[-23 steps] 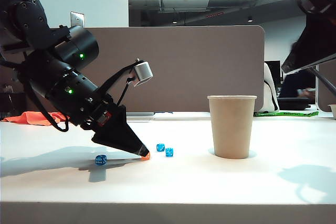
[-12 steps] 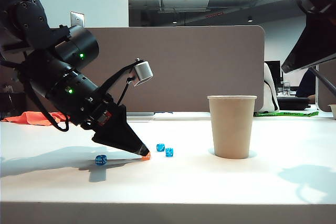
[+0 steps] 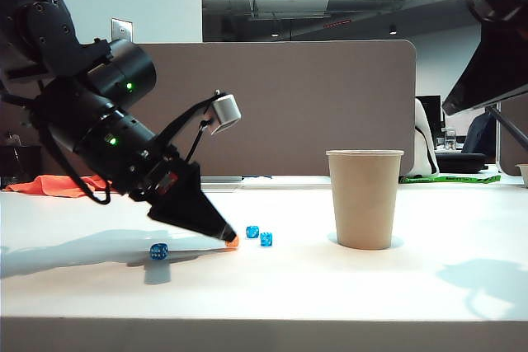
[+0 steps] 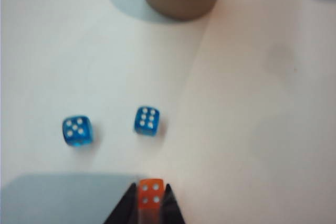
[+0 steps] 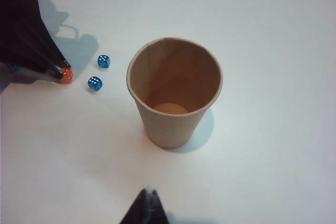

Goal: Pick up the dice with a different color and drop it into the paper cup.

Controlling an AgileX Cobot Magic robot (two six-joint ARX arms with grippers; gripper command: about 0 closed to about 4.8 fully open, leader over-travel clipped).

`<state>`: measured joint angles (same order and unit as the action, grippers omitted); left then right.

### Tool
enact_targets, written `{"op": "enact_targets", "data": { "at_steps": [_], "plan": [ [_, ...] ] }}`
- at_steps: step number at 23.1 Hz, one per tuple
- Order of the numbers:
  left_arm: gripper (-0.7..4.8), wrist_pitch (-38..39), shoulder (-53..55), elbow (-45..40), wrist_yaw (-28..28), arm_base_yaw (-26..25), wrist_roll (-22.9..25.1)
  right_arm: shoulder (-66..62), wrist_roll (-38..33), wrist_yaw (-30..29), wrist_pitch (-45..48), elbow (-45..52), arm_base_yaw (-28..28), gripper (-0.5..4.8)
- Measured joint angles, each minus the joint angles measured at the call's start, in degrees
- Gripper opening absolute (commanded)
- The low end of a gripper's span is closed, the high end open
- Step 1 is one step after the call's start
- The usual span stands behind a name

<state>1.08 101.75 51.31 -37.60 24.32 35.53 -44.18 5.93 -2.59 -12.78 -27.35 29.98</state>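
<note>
The orange dice with a different color point(image 4: 150, 192) sits pinched between the two black fingertips of my left gripper point(image 4: 150, 187), which is shut on it low over the white table point(image 3: 330, 286). In the exterior view that gripper point(image 3: 230, 240) slants down at the left, with the orange die point(image 3: 234, 242) at its tip. The paper cup point(image 3: 364, 199) stands upright to the right, empty inside point(image 5: 170, 109). My right gripper point(image 5: 148, 194) hangs shut above the table to the right of the cup, holding nothing.
Three blue dice lie on the table: one point(image 3: 158, 251) under the left arm, two point(image 3: 252, 232) point(image 3: 266, 239) between the left gripper and the cup. A brown partition point(image 3: 313, 105) stands behind the table. Orange cloth point(image 3: 58, 185) lies far left.
The left gripper's fingers have closed in on the orange die. The arm has hardly shifted. The right arm, cup and blue dice have stayed put.
</note>
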Motion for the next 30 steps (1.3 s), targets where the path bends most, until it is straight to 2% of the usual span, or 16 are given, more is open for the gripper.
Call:
{"op": "enact_targets", "data": {
  "at_steps": [15, 18, 26, 30],
  "plan": [
    [0.17, 0.22, -4.22, 7.5, -4.72, 0.7, -3.04, 0.0, -0.02, 4.76, 3.76, 0.02, 0.0, 0.0],
    [0.17, 0.04, -4.24, 11.08, -5.9, 3.13, -4.55, 0.0, -0.02, 7.45, 3.98, 0.02, -0.02, 0.0],
    [0.18, -1.64, -4.22, 14.21, -5.25, 8.85, -4.57, 0.0, -0.02, 7.56, 3.98, 0.02, -0.04, 0.0],
    [0.18, -6.71, -2.62, 14.23, -4.61, 11.19, -6.23, 0.0, -0.02, 7.58, 3.96, 0.02, -0.04, 0.0]
  ]
}}
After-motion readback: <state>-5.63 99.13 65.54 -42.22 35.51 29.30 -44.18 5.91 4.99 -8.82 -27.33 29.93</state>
